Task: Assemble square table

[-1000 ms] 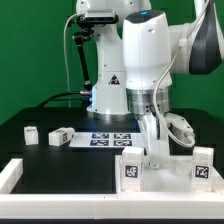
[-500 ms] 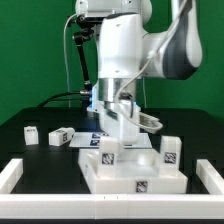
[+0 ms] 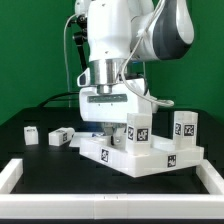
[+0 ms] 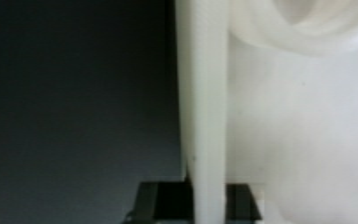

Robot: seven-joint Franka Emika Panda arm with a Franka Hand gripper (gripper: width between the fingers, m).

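Observation:
The square table top [image 3: 150, 158] is a white slab with two white tagged legs [image 3: 139, 128] [image 3: 185, 127] standing on it. My gripper [image 3: 106, 133] is shut on the slab's edge at the exterior view's left and holds it just above the black table. In the wrist view the slab's edge [image 4: 202, 120] runs between my two black fingertips [image 4: 160, 201], and the gripper [image 4: 202, 202] is clamped on it. Two loose legs [image 3: 32, 133] [image 3: 60, 136] lie at the exterior view's left.
A white rail frame [image 3: 12, 175] edges the black surface at the front and both sides. The marker board [image 3: 84, 141] lies behind the slab, mostly hidden by my hand. The robot base stands at the back before a green wall.
My gripper has carried the slab from the exterior view's right toward the middle and turned it. The wrist has rotated, and the legs now face a different way.

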